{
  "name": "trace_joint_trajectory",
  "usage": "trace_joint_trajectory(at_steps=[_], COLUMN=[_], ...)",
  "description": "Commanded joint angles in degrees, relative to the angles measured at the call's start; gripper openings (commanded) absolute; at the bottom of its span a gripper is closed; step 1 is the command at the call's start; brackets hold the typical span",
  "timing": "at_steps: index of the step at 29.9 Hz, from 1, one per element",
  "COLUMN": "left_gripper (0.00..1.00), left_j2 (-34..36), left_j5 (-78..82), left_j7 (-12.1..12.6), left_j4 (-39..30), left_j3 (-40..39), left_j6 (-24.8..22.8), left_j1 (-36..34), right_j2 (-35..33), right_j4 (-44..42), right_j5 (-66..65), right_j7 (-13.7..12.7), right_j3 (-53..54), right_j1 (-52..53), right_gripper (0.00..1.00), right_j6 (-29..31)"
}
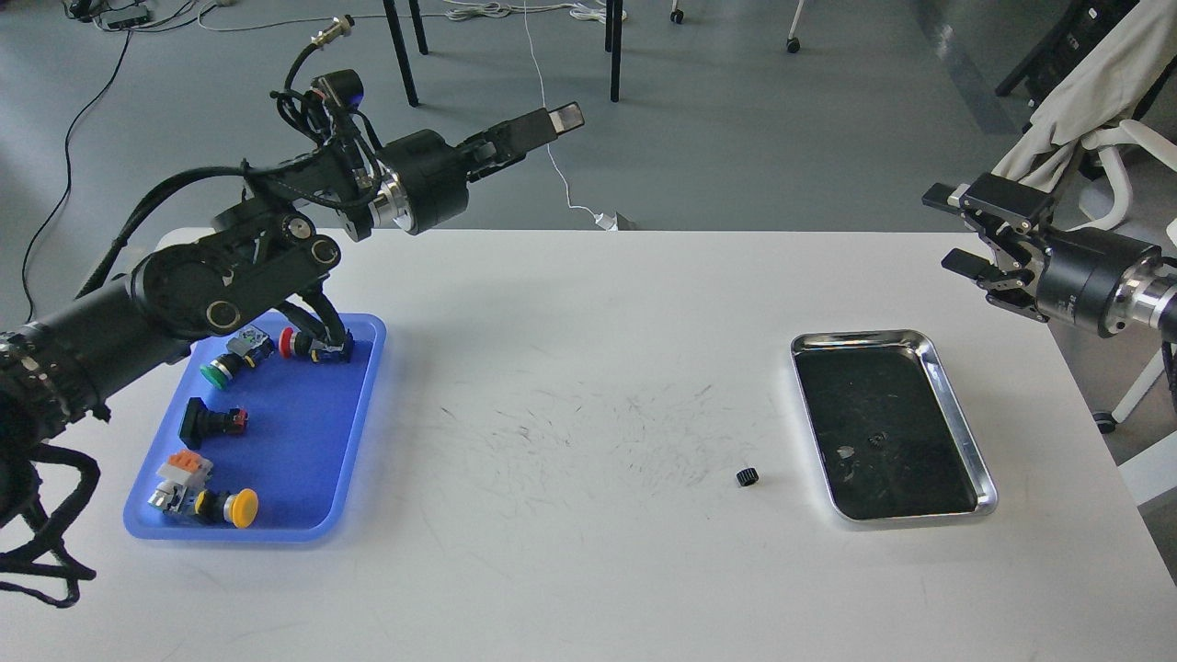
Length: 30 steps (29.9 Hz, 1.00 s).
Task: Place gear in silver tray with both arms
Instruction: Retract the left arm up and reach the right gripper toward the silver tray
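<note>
We find the gear lying on the white table, just left of the silver tray, outside it. Our left gripper is open and empty, raised high. Our right gripper stands spread apart, empty

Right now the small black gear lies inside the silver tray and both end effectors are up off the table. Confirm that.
Not quite: the head view shows the gear on the white table, just left of the silver tray, not inside it. Both end effectors are up off the table.
</note>
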Motion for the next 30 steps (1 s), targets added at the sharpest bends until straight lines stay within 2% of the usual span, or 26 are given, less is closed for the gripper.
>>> trace_joint_trajectory(at_steps=[1, 7, 13, 17, 22, 24, 27, 30], left_gripper=[0.8, 0.84, 0.84, 0.84, 0.85, 0.85, 0.85, 0.85], left_j2=[2.1, 5.9, 8.5, 9.9, 10.8, 11.1, 11.8, 12.4], left_j5=[-3.0, -8.0, -9.1, -10.8, -10.9, -11.0, -11.4, -12.0], left_j7=[0.0, 0.0, 0.0, 0.0, 0.0, 0.0, 0.0, 0.0], left_j4=[0.0, 0.0, 0.0, -0.1, 0.0, 0.0, 0.0, 0.0], left_j3=[0.0, 0.1, 0.0, 0.1, 0.1, 0.1, 0.1, 0.1], left_j6=[0.6, 1.9, 2.6, 2.7, 2.7, 2.7, 3.0, 3.1], left_j1=[0.1, 0.4, 0.6, 0.6, 0.6, 0.7, 0.7, 0.7], right_j2=[-0.5, 0.0, 2.6, 5.3, 5.2, 3.8, 3.7, 3.9], right_j4=[0.2, 1.1, 1.9, 1.9, 1.7, 2.0, 2.4, 3.1], right_j5=[-3.7, -18.2, -31.2, -29.9, -18.3, -18.1, -20.3, -29.0], right_j7=[0.0, 0.3, 1.8, 1.8, 2.4, 4.3, 9.4, 11.2], right_j3=[-7.8, -17.2, -18.5, -18.2, -18.1, -18.5, -18.6, -18.5], right_j1=[6.0, 16.9, 20.5, 21.8, 20.9, 20.7, 20.3, 20.8], right_gripper=[0.98, 0.96, 0.96, 0.96, 0.99, 0.99, 0.98, 0.96], right_j6=[0.4, 3.9, 6.4, 6.1, 3.5, 3.6, 4.2, 4.9])
